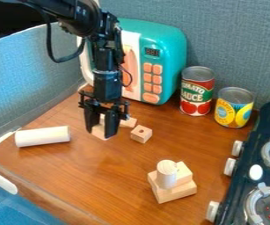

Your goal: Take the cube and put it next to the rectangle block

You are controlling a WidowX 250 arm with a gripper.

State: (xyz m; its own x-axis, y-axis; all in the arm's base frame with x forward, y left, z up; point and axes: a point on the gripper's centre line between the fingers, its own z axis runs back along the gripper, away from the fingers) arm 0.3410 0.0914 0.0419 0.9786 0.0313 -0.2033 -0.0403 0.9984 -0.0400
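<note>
Black two-finger gripper [101, 130], fingers parted, pale wooden block [100, 132] between them; small, holed, pale wooden block [141, 134] nearby on brown wood-grain counter [110, 176].

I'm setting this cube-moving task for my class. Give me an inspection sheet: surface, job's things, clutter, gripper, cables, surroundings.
Surface: brown wood-grain tabletop; spills: nothing seen.
Job's things: small pale wooden cube between the gripper's fingers; pale wooden block in a stack with an upright wooden cylinder.
Clutter: whitish cylinder on its side; red-labelled can; yellow-labelled can.
Gripper: black gripper at the wooden cube; grasp unclear.
Cables: black cable looping beside the arm.
Surroundings: teal toy microwave; black toy stove.
</note>
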